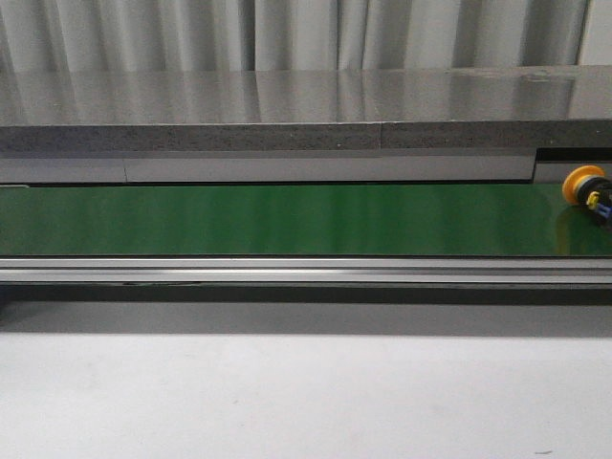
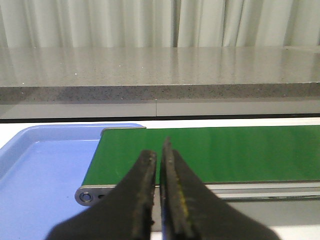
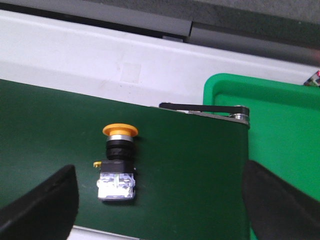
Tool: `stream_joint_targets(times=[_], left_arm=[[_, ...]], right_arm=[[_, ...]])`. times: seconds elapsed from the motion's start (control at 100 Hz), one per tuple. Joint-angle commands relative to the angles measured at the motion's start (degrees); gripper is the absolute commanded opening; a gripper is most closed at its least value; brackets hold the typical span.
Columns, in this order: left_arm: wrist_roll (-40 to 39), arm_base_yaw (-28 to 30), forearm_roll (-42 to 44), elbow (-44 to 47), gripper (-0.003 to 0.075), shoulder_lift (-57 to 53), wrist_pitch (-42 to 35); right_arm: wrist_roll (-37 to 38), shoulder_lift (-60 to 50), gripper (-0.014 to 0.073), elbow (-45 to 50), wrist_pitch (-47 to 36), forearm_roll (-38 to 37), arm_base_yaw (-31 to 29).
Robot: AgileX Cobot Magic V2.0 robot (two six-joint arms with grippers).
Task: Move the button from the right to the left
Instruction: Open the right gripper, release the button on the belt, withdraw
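Observation:
The button (image 1: 586, 189), with a yellow-orange mushroom cap and a black body, lies on its side at the far right end of the green conveyor belt (image 1: 287, 218). It also shows in the right wrist view (image 3: 118, 162), with a pale block at its base. My right gripper (image 3: 160, 200) is open wide and empty above the belt, the button lying between its fingers, nearer one of them. My left gripper (image 2: 159, 165) is shut and empty, over the belt's left end (image 2: 120, 155). Neither gripper shows in the front view.
A blue tray (image 2: 40, 175) sits beside the belt's left end. A green bin (image 3: 280, 125) sits beside the belt's right end. A grey stone ledge (image 1: 287, 115) runs behind the belt, and a metal rail (image 1: 287, 271) along its front.

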Motion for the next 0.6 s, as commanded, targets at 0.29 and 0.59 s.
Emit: stream_joint_targets(times=[0.29, 0.59], left_arm=[[-0.5, -0.4, -0.6, 2.3, 0.0005, -2.0, -4.3], [-0.5, -0.4, -0.6, 2.3, 0.0005, -2.0, -4.3]], right_arm=[[-0.6, -18.8, 0.0611, 14.6, -14.2, 0.8, 6.4], [-0.6, -30.2, 0.0611, 22.2, -14.2, 1.6, 6.4]])
